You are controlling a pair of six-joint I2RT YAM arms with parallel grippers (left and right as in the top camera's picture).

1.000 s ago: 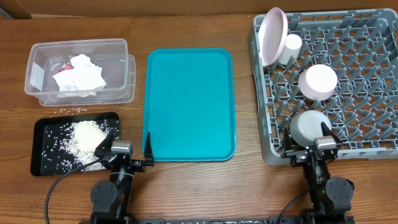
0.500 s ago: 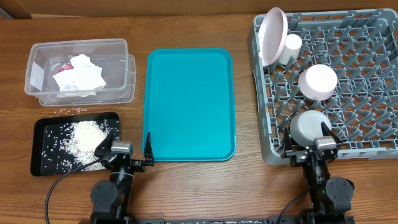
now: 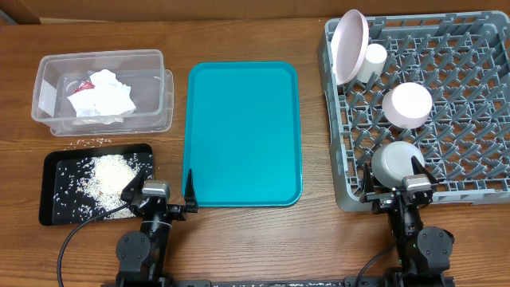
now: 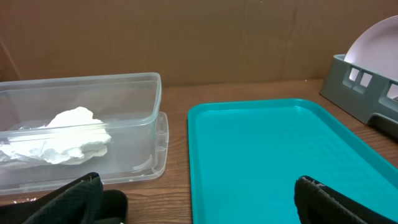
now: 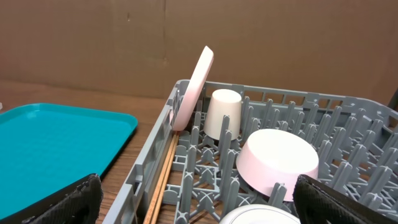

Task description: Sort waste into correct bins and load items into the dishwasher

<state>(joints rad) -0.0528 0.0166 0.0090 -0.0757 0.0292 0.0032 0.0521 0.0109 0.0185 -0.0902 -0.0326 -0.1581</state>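
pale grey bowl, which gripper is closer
Right. The right gripper is just in front of the pale grey bowl; the left gripper is far off by the black tray.

Napkins (image 3: 100,97) in clear tub (image 3: 103,54), rice (image 3: 107,177) on black tray (image 3: 46,191), plate (image 3: 351,46), bowls (image 3: 406,105), cup (image 3: 371,62) in rack (image 3: 470,96)

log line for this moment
napkins in tub | rice on black tray | dishes in rack | left gripper open | right gripper open

Wood-grain table (image 3: 263,239), slight sheen. Clear glossy plastic tub (image 3: 100,57); crumpled paper napkins (image 3: 103,97). Smooth plastic tray (image 3: 243,127); matt grey plastic rack (image 3: 478,48); glossy plate (image 3: 349,46).
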